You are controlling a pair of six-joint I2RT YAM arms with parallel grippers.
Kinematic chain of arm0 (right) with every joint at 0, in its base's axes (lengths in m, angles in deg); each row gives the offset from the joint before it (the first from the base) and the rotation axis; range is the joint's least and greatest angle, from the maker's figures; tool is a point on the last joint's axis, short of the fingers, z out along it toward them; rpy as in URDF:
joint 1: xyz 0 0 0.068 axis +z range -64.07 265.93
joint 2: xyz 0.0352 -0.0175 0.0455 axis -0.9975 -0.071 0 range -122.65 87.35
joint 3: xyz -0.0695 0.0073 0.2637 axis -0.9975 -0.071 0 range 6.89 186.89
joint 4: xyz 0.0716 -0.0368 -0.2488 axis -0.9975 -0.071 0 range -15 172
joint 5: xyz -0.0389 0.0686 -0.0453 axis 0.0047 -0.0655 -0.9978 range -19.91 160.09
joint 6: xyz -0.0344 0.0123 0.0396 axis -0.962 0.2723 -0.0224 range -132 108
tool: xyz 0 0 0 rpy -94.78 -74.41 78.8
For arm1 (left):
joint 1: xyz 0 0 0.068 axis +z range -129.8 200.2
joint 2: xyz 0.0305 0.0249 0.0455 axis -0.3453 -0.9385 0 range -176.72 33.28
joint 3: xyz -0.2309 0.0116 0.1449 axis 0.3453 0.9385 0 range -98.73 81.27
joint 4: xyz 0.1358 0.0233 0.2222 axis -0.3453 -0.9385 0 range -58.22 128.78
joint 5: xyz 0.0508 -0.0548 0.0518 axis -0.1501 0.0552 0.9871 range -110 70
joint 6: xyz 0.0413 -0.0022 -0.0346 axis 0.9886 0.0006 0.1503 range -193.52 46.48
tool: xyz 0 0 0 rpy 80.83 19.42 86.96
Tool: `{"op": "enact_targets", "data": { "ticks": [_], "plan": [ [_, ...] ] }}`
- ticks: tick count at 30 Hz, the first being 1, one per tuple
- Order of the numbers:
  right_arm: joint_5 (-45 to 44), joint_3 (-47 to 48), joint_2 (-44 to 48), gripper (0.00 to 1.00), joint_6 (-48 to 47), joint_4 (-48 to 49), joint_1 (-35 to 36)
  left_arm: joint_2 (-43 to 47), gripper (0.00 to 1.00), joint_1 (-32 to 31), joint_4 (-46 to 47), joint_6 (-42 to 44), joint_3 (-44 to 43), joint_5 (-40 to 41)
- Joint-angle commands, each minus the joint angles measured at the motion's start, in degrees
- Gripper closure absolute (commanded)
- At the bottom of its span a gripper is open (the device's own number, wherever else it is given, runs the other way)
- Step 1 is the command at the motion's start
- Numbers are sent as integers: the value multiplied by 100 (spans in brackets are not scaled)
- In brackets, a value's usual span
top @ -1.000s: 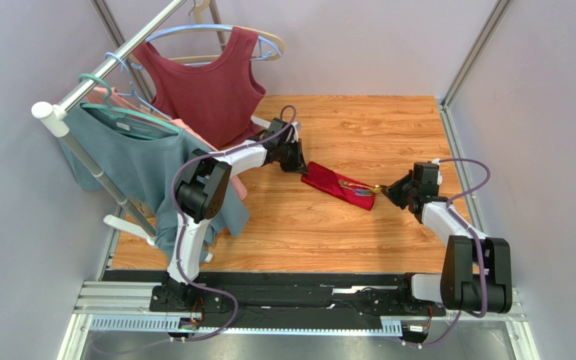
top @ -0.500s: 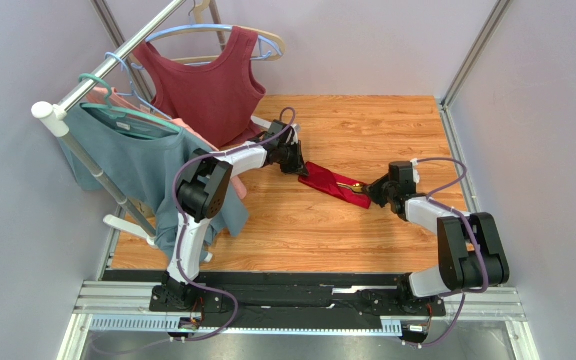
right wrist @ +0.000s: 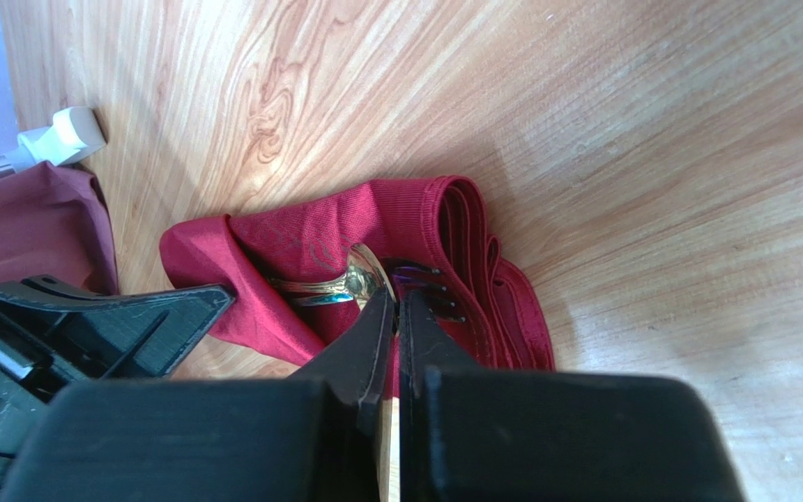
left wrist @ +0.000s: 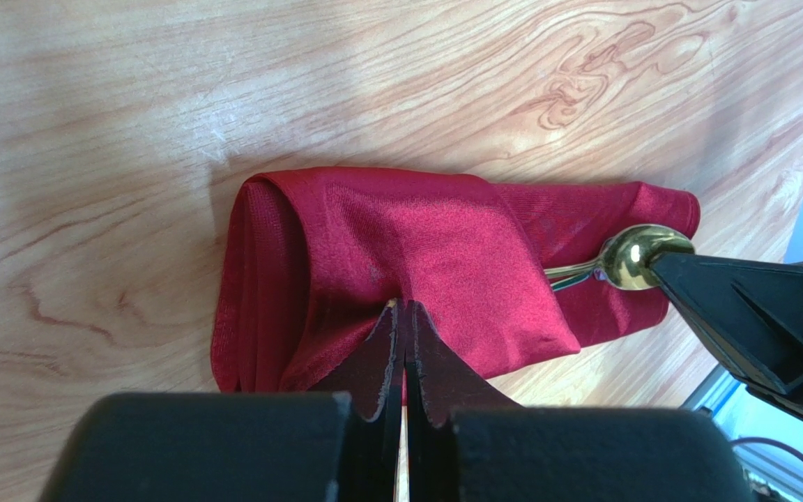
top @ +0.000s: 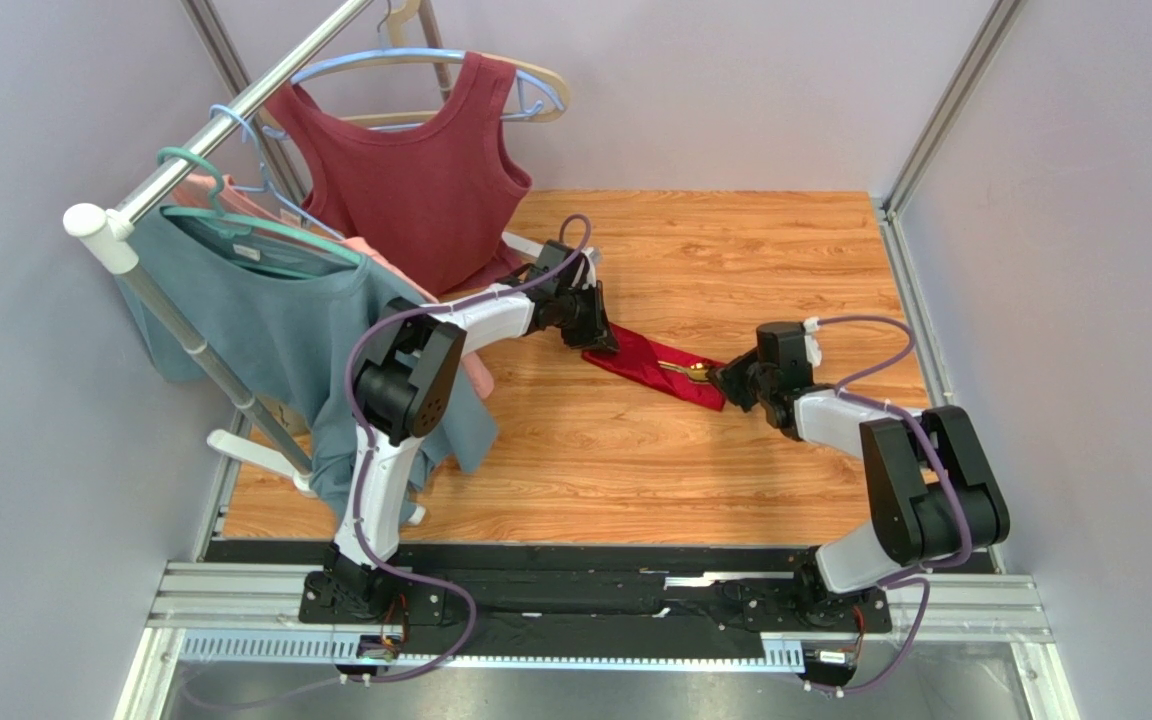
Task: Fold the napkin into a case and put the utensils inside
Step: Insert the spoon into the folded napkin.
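Narrow crimson cloth case (top: pixel 654 366) lies mid wood-grain bench (top: pixel 748 255), slanting far-left to near-right. Reaching far, the left arm (top: pixel 485 315) sets the left pincer (left wrist: pixel 406 314), closed, tips-down on the case's far-left end. Folded low and reaching left, the right arm (top: pixel 838 413) has the right pincer (right wrist: pixel 393 305) closed, tips against the gold metal spoon (right wrist: pixel 359 274) poking from the case's right end.

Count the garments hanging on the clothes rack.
3: a maroon sleeveless top at the far end, a teal top at the near end, and a pink one mostly hidden between them. More could hang unseen behind.
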Motion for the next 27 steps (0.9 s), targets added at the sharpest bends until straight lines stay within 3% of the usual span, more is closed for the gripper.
{"op": "enact_targets", "data": {
  "ticks": [1, 6, 14, 27],
  "plan": [
    [-509, 140, 370, 100, 57, -32, 29, 26, 100, 4, 153, -15, 64, -99],
    [-589, 157, 555, 100, 4, -172, -67, 184, 100, 13, 74, 21, 2, -37],
    [-317, 412, 46, 100, -31, -15, -41, 624, 100, 75, -5, 20, 55, 147],
    [-9, 491, -403, 100, 92, 424, 222, 106, 100, 136, 153, -59, 266, -37]
  ]
}}
